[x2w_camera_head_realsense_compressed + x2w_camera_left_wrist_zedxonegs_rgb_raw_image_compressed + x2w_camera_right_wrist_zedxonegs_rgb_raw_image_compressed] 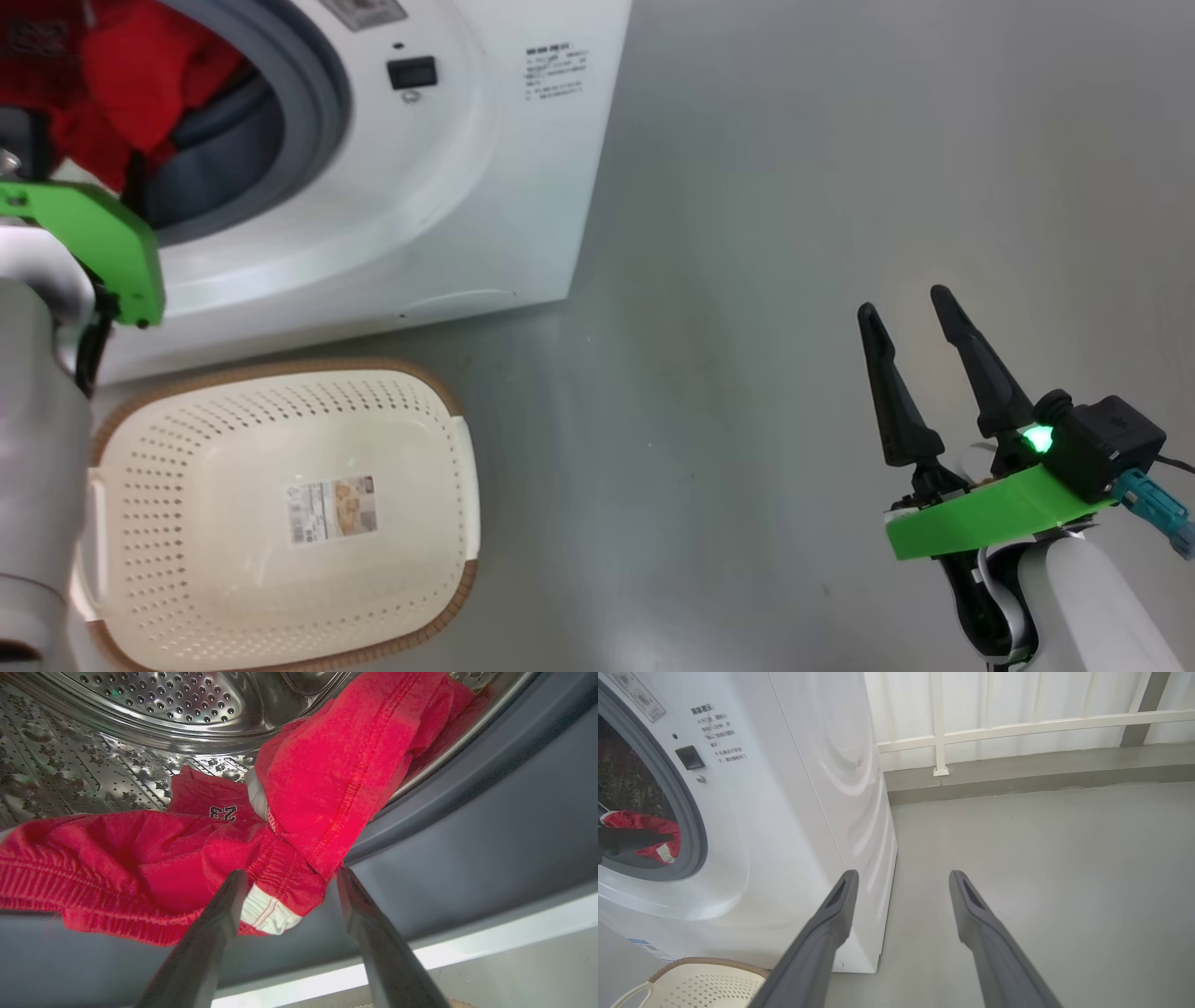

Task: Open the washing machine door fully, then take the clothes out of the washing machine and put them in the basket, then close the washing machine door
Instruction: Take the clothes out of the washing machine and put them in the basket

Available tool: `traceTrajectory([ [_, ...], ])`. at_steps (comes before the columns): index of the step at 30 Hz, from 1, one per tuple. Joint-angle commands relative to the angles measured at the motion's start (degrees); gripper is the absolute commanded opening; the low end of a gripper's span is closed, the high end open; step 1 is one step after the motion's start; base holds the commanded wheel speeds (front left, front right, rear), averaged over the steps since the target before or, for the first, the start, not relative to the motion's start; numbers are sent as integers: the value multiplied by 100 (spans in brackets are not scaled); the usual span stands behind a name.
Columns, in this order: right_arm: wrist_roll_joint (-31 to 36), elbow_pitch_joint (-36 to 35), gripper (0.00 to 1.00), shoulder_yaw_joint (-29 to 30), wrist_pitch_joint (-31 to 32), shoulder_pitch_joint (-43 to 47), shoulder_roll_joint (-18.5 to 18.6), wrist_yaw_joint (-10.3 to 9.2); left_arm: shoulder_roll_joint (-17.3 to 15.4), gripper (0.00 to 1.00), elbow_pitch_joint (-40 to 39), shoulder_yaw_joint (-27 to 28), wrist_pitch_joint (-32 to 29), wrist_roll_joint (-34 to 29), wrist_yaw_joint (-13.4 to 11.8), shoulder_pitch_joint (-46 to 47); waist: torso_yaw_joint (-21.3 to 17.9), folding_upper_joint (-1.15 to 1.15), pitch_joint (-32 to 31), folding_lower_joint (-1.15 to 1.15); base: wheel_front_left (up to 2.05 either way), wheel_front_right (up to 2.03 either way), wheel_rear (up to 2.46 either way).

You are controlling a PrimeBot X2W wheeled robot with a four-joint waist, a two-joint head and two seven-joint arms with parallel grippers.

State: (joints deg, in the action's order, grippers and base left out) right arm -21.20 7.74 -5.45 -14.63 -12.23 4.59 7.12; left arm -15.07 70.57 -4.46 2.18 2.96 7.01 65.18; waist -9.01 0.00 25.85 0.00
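We found the clothes (154, 868) lying lengthwise across the drum (154, 700), one white-edged corner drooping outward. Our left gripper (290, 873) reached in, fingers spread either side of it, while the right gripper (903, 301) hung over the floor (840, 140), also spread.

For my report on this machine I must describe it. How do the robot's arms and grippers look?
The right gripper has two long, tapering black fingers on a bright green bracket, with a black camera block, a small green light and a teal plug. Its forearm is white. The left arm has a similar green plate and a pale shell.
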Motion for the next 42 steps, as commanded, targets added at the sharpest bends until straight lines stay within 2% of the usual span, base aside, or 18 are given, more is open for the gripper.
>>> traceTrajectory([
  [1,-41,-164,100,-93,-37,-89,-15,36,-341,100,-34,22,18,-80,-60,181,-116,0,220,0,0,0,0],
  [13,-49,-176,100,-104,-37,-256,-74,36,-562,100,235,-175,-164,-138,-144,476,-201,0,425,0,0,0,0],
  [15,-48,-167,100,-104,-37,-253,-80,36,-571,70,255,-204,-194,-137,-147,463,-200,0,409,0,0,0,0],
  [16,-47,-165,100,-105,-37,-251,-82,36,-570,48,264,-212,-211,-128,-150,454,-199,0,397,0,0,0,0],
  [17,-47,-165,100,-105,-37,-251,-82,36,-570,48,264,-212,-211,-128,-150,454,-199,0,397,0,0,0,0],
  [18,-46,-164,100,-104,-37,-249,-84,36,-572,36,272,-225,-227,-126,-151,442,-199,0,387,0,0,0,0],
  [20,-46,-165,100,-100,-37,-251,-86,36,-569,3,284,-238,-236,-107,-156,429,-192,0,372,0,0,0,0],
  [21,-45,-167,100,-99,-37,-253,-87,36,-569,0,290,-247,-253,-98,-152,413,-187,0,364,0,0,0,0],
  [28,-30,-163,100,-60,-37,-236,-61,36,-515,0,310,-240,-111,34,-137,333,-111,0,263,0,0,0,0],
  [37,-14,-126,100,1,-37,-80,-11,36,-215,0,235,254,1073,693,-125,-62,126,0,-182,0,0,0,0],
  [42,-5,-113,100,47,-37,65,34,36,-71,0,-356,445,1274,902,-135,-500,298,0,-469,0,0,0,0],
])
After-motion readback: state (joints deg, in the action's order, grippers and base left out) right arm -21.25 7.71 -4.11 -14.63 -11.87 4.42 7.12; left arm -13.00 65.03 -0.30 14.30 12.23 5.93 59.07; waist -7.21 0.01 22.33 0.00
